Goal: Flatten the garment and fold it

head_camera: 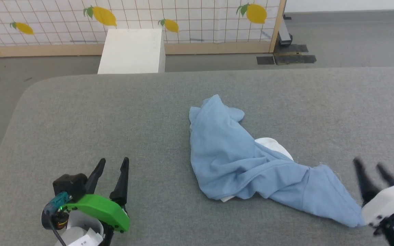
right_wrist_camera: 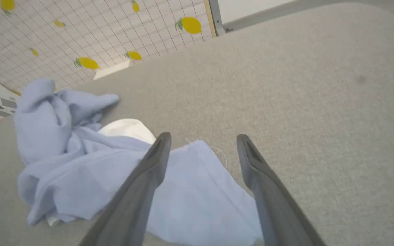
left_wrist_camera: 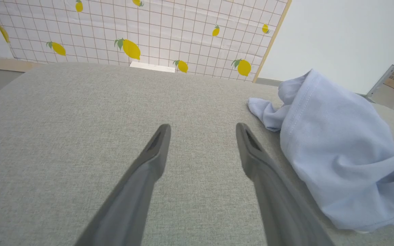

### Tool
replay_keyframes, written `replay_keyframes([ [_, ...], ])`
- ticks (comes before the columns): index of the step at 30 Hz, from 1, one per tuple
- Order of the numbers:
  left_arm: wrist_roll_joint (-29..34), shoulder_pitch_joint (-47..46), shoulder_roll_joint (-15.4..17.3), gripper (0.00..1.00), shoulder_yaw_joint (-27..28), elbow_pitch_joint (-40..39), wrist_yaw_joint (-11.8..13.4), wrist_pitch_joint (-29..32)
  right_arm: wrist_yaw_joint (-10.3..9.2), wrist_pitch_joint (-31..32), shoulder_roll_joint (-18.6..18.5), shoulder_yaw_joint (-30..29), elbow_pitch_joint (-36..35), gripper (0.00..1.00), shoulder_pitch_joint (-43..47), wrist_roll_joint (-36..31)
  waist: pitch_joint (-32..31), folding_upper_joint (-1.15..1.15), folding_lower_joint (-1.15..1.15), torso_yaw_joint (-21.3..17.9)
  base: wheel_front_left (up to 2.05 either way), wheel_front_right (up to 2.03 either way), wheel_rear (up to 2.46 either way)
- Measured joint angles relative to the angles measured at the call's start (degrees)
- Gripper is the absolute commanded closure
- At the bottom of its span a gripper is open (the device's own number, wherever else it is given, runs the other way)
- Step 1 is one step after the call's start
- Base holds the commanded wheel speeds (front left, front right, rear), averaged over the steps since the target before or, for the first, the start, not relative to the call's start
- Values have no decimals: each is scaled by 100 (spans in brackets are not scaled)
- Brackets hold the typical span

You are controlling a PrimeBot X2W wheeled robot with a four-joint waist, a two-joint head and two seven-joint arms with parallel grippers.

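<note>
The garment [head_camera: 245, 160] is a light blue T-shirt lying crumpled on the grey table [head_camera: 115, 116], with a white panel [head_camera: 274, 145] showing at its middle. It stretches from the table's centre down to the lower right. My right gripper [head_camera: 371, 164] stands open at the lower right, blurred, just beyond the shirt's near corner. In the right wrist view that gripper [right_wrist_camera: 204, 136] is open above the shirt's flat corner [right_wrist_camera: 197, 191], holding nothing. My left gripper [head_camera: 113, 163] is open at the lower left, well apart from the shirt. The left wrist view has the left gripper [left_wrist_camera: 202, 128] over bare table, the garment [left_wrist_camera: 337, 147] to its right.
A white box [head_camera: 132, 51] stands on the floor beyond the table's far edge, in front of a lemon-patterned screen [head_camera: 183, 20]. The table's left corner is rounded. Grey floor runs behind and to the left. Dark mats [head_camera: 286, 58] lie at the back right.
</note>
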Motion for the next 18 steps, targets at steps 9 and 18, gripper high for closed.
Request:
replay_keyframes([
  [9, -55, 147, -44, 0, -20, -71, 101, 0, 0, -1337, 1, -212, -216, 0, -125, 174, -130, 0, 0, -68, 0, 0, 0],
  [18, -110, -683, -221, 0, -307, -23, 4, 767, 0, -1436, 7, 10, -45, 0, -188, 37, 61, 0, 0, -179, 0, 0, 0],
])
